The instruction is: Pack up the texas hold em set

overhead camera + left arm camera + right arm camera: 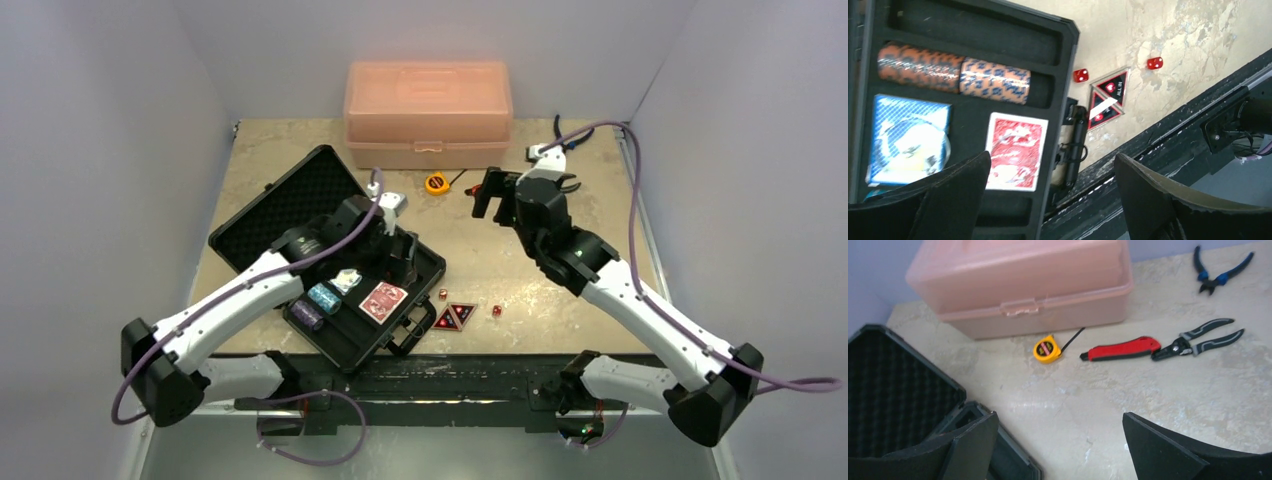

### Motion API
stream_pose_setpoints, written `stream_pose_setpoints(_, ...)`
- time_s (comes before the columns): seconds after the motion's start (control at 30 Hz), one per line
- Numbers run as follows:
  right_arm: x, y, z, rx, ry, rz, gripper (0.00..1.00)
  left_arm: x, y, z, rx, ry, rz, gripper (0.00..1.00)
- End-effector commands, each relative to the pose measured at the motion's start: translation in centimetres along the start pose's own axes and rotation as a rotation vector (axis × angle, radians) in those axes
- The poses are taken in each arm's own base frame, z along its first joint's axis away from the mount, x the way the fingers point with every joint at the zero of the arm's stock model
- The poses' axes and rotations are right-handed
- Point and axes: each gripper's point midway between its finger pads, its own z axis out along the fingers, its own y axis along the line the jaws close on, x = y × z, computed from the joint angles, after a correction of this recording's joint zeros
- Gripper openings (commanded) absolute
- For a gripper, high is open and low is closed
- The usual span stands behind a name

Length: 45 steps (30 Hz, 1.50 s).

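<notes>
Black hard case [370, 318] lies open on the counter [570, 262], front-left. Its foam-lined lid [285, 200] is laid back toward the far left, and its handle [1075, 136] faces the near edge.

Inside the tray:
- Two chip stacks [955, 74] lie on their sides, end to end in one slot.
- Blue deck [905, 135] and red deck [1015, 150] sit side by side in the next slot. Something shiny is on the blue one, can't tell what.

Out on the counter, just right of the case:
- Two black-red triangles [1107, 97], touching each other.
- Two red dice [1080, 75], one beside the case corner and one further right, on the other side of the triangles.

Left tool [1052, 159] hangs over the tray's near end above the red deck, fingers spread, nothing between them. Right tool [1059, 416] is well apart from the set, over bare counter mid-right, also spread and empty.

At the back:
- Translucent orange box [1023, 280], shut, against the wall.
- Yellow tape measure [1046, 349] in front of it.
- Red knife [1120, 349] tip to tip with grey-handled pliers [1198, 337].
- Blue-handled pliers [1220, 270] further back right.
</notes>
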Motion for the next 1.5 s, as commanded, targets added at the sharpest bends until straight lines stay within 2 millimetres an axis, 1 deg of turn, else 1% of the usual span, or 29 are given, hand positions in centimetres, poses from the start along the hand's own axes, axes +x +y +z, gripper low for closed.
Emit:
stream_pose_setpoints(0.0,-2.7,-2.8,-1.5,0.120,-0.123,0.068,0.99,-3.2,-3.9,2.2,0.023,-0.086,0.001,0.99)
stream_pose_setpoints(0.13,-2.9,-3.8,-2.1,0.156,-0.132,0.077,0.99,-3.6,-6.0,4.6,0.007,-0.101,0.010,1.00)
stream_pose_setpoints(0.27,-2.7,-4.1,-2.2,0.167,-0.135,0.085,0.99,-3.2,-7.3,7.3,0.010,-0.059,-0.007,1.00)
stream_pose_setpoints(0.4,-2.6,-4.0,-2.2,0.163,-0.134,0.088,0.99,-2.4,-8.7,9.6,0.005,-0.006,0.005,0.90)
stream_pose_setpoints(0.5,-2.4,-4.1,-2.1,0.163,-0.134,0.090,0.99,-1.5,-9.2,11.2,-0.020,0.031,-0.004,0.85)
stream_pose_setpoints(0.57,-2.4,-4.2,-2.1,0.168,-0.137,0.093,0.99,-1.2,-9.3,11.9,-0.036,0.052,-0.028,0.79)
stream_pose_setpoints(0.6,-2.4,-4.3,-2.1,0.173,-0.138,0.094,0.99,-1.2,-9.3,12.1,-0.042,0.059,-0.042,0.74)
stream_pose_setpoints(0.63,-2.4,-4.4,-2.1,0.176,-0.139,0.094,0.99,-1.2,-9.4,12.3,-0.050,0.061,-0.050,0.74)
stream_pose_setpoints(0.8,-2.2,-4.5,-2.1,0.181,-0.137,0.090,0.99,-1.5,-8.9,12.0,-0.096,0.049,-0.090,0.79)
stream_pose_setpoints(0.87,-2.2,-4.5,-2.1,0.183,-0.139,0.091,0.99,-1.1,-8.2,12.2,-0.140,0.070,-0.089,0.80)
stream_pose_setpoints(0.9,-2.2,-4.6,-2.1,0.183,-0.139,0.091,0.99,-0.8,-8.1,12.4,-0.145,0.087,-0.082,0.79)
stream_pose_setpoints(1.0,-2.2,-4.6,-2.1,0.186,-0.141,0.092,0.99,-0.1,-8.5,13.1,-0.115,0.104,-0.075,0.78)
stream_pose_setpoints(1.13,-2.1,-4.7,-2.1,0.187,-0.141,0.093,0.99,0.5,-8.5,13.5,-0.106,0.113,-0.083,0.78)
stream_pose_setpoints(1.2,-2.1,-4.7,-2.1,0.185,-0.141,0.094,0.99,1.2,-8.3,13.8,-0.120,0.139,-0.084,0.76)
stream_pose_setpoints(1.3,-1.9,-4.6,-2.0,0.183,-0.136,0.093,0.99,1.9,-8.2,14.4,-0.123,0.164,-0.094,0.67)
stream_pose_setpoints(1.47,-1.7,-4.7,-1.9,0.183,-0.132,0.090,0.99,2.6,-8.2,15.2,-0.137,0.179,-0.102,0.59)
